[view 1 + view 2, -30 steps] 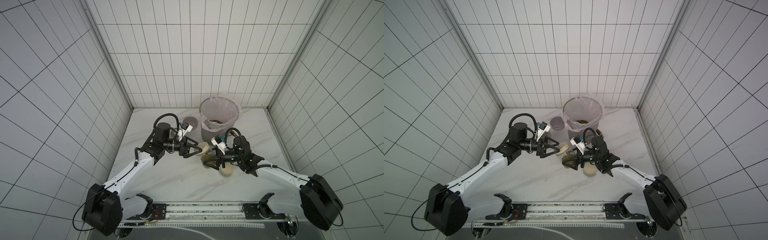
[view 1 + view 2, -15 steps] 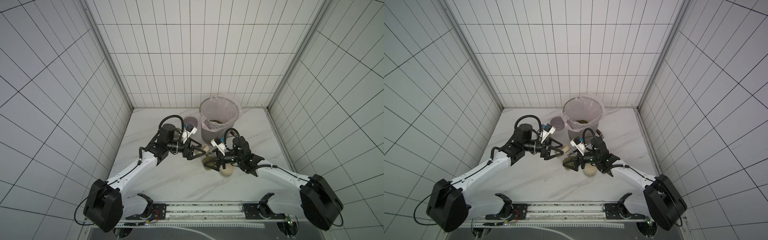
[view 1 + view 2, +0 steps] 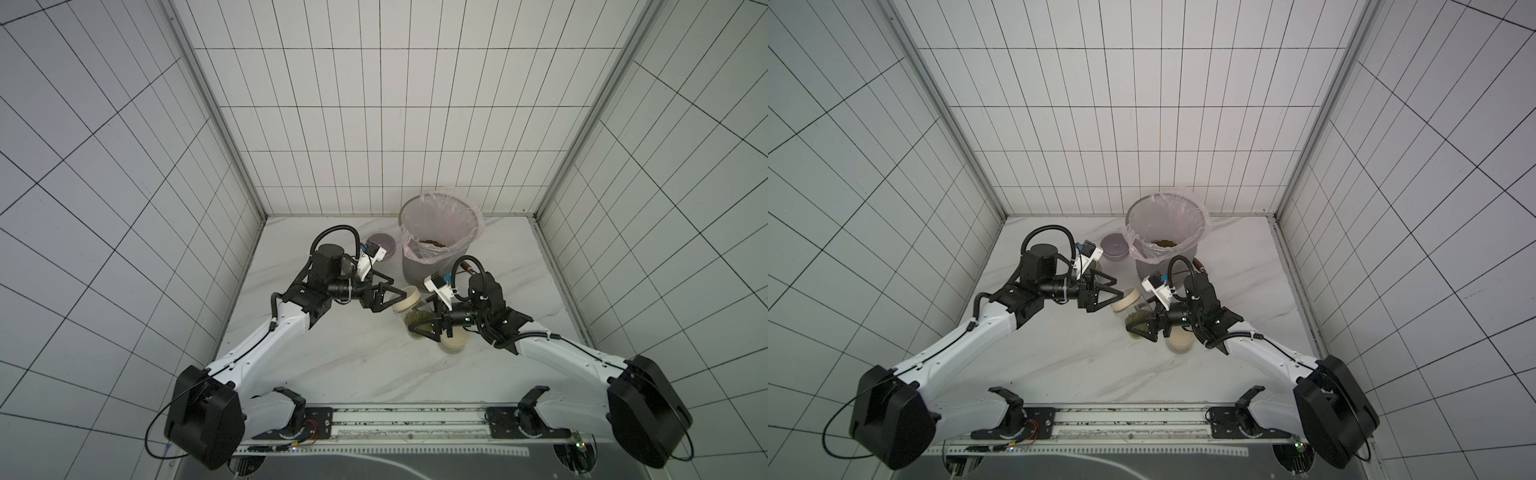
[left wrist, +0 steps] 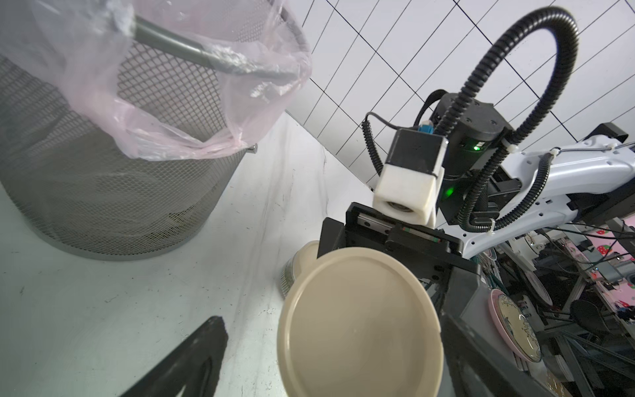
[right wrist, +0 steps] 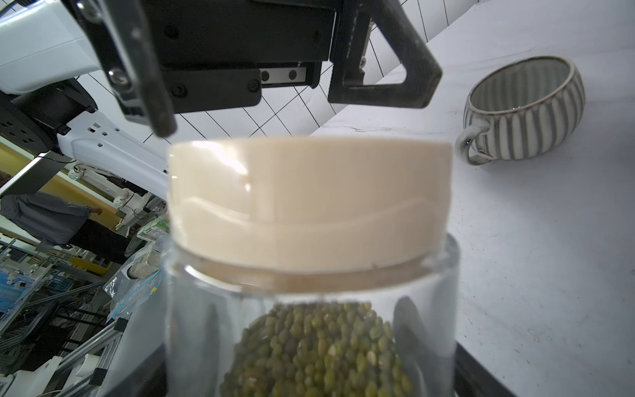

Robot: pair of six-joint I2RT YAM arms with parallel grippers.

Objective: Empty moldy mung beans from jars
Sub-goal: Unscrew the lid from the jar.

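Jar (image 5: 433,309) clear; lid (image 5: 309,206) beige; mung beans (image 5: 319,347) green.

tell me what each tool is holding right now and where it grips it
The right tool holds the bean jar by its glass body. The left tool holds nothing; its jaws stand open near the lid.

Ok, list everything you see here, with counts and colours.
held jar: one, clear, beige lid, tilted in right gripper.
second jar: one, same, lidded, standing beside it.
mung beans: green, in held jar; more in bin.
bin: one, grey mesh, pink liner, at back.
mug: one, ribbed grey, left of bin.
brown object: one, beside bin, unclear.
table: one, white marble.
left gripper: black, open, facing held jar's lid.
right gripper: black, closed on held jar.
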